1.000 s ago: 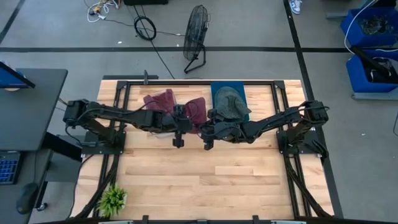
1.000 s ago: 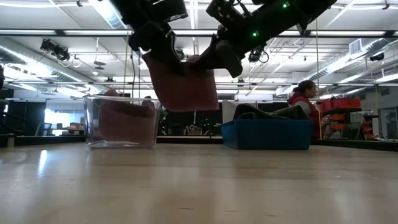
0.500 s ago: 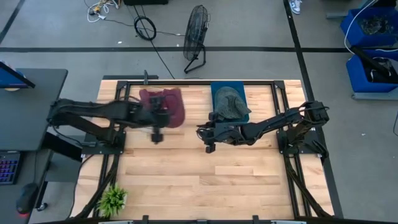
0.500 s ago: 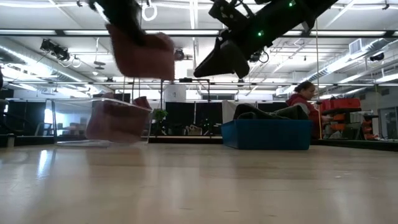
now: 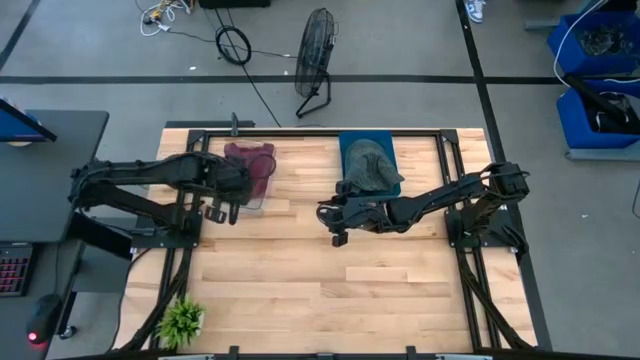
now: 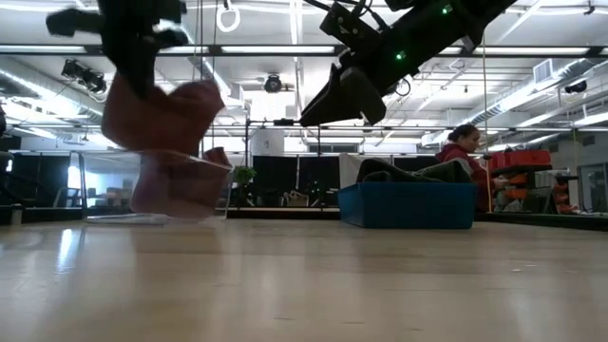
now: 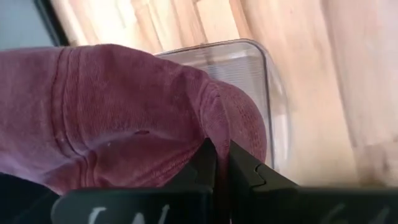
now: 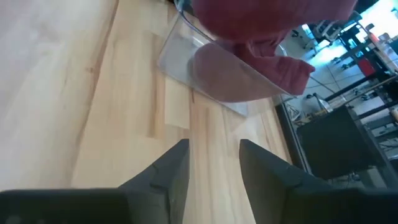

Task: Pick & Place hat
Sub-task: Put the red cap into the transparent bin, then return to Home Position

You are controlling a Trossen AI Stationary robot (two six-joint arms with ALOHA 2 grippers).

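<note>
A maroon hat [image 6: 157,114] hangs from my left gripper [image 7: 221,152], which is shut on it, above the near left part of a clear bin [image 6: 180,185] at the table's far left. In the high view this hat [image 5: 247,178] overlaps the bin [image 5: 262,152]. More maroon cloth [image 6: 176,180] lies inside the bin. My right gripper [image 8: 214,158] is open with nothing between its fingers; it hangs above mid-table [image 5: 336,218], right of the bin. My left gripper pinches a fold of the hat's crown [image 7: 211,127] between its two shut fingers. The fingers point down at it from above. The hat hangs slack below them, lifted clear of the table and just over the bin's rim [image 7: 264,62].
A blue bin [image 5: 368,140] with grey hats piled in it [image 6: 408,204] stands at the far middle. A small green plant [image 5: 182,320] sits at the near left corner. Bare wooden tabletop [image 5: 330,290] fills the near half. A person [image 6: 465,142] sits beyond the table.
My right gripper has let go of the maroon hat, which both grippers held up between them, and has stayed near mid-table. My left gripper has carried the hat toward the table's left edge until it hangs over the clear bin.
</note>
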